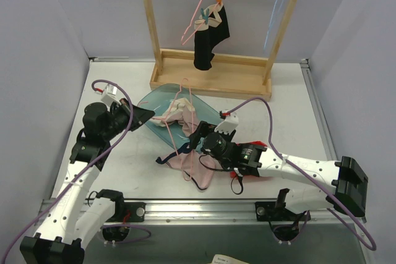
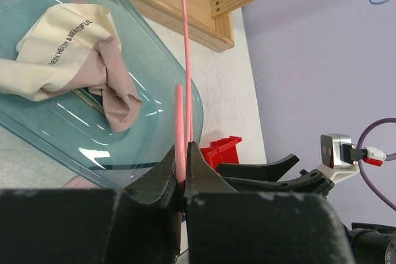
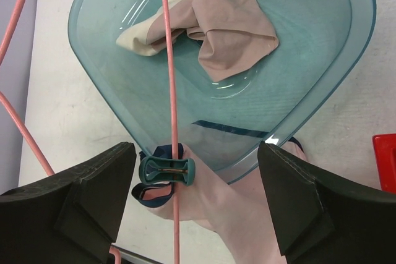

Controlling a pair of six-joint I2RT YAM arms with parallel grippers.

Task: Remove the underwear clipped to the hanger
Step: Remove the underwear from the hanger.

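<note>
1. The left fingers [image 2: 204, 180] are pinched shut on a thin pink wire hanger [image 2: 185, 60], which runs up past the rim of a clear teal glass dish [image 2: 154, 91].
2. The right fingers [image 3: 93, 193] stand wide apart, holding nothing, on either side of a small teal clothespin [image 3: 167, 171] clamped on the same hanger wire.
3. That clothespin holds pale pink, dark-trimmed briefs [image 3: 216, 214] to the wire. They hang over the white surface [image 3: 62, 91] at the dish's near edge.
4. Crumpled beige-and-pink briefs [image 2: 74, 47] lie loose inside the dish.
5. Black briefs with a beige waistband [image 1: 213, 35] hang from a second pink hanger [image 1: 195, 17] on the wooden rack [image 1: 150, 17] at the back.
</note>
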